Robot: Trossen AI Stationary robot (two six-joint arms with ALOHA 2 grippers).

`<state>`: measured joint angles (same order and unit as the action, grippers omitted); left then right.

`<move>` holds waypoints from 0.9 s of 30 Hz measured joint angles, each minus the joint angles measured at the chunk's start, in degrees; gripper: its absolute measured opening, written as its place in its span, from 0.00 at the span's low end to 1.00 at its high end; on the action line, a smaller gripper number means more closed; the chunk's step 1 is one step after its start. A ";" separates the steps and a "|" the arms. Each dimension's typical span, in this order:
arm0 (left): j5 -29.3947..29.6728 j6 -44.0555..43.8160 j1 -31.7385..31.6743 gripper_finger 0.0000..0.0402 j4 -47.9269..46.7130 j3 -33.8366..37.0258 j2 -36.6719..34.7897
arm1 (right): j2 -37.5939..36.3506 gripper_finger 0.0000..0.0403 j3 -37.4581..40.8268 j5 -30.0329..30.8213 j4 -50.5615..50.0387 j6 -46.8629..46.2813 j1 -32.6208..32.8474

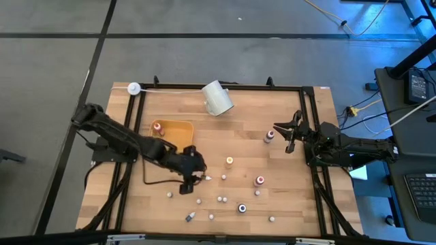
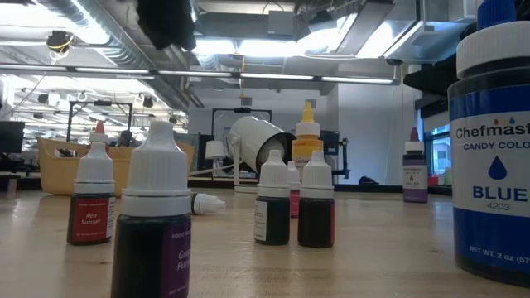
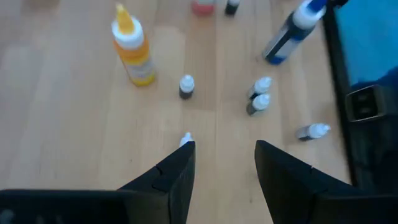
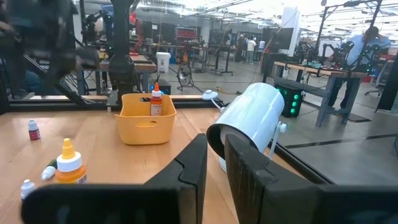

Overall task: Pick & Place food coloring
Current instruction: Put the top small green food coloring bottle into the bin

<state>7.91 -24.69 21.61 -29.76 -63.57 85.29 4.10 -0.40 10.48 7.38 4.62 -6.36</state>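
Several tiny food coloring bottles (image 1: pixel 229 161) stand scattered on their bases over the wooden table's near half; two lie on their sides. My left gripper (image 1: pixel 195 178) hovers open above one lying bottle, whose white tip (image 3: pixel 185 138) shows beside one finger in the left wrist view. In the low view the gripper (image 2: pixel 166 21) is well above the table and the lying bottle (image 2: pixel 203 201). My right gripper (image 1: pixel 283 135) waits open near the right edge, beside a purple bottle (image 1: pixel 270 136). One bottle (image 1: pixel 157 126) stands in the yellow tray (image 1: pixel 178 129).
A white lamp stands tilted near the far edge. The yellow tray sits left of centre. A larger orange bottle (image 3: pixel 134 50) and a blue one (image 3: pixel 289 34) stand among the small ones. A dark frame (image 1: pixel 310 122) rims the table.
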 joint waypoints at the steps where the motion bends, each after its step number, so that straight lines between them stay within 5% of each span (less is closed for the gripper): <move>1: 0.07 0.00 0.00 0.42 -0.19 0.00 1.47 | 0.00 0.15 0.01 -0.01 0.00 -0.01 0.01; 18: 0.06 -1.04 -0.74 0.53 1.83 0.02 20.21 | 0.00 0.15 0.00 -0.02 0.00 -0.09 0.01; 27: 0.52 0.25 -0.81 0.53 4.31 0.02 22.44 | 0.00 0.15 0.00 -0.02 0.00 -0.02 -0.01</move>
<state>8.42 -24.44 20.80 -25.45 -63.55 107.73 4.10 -0.40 10.46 7.38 4.60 -6.37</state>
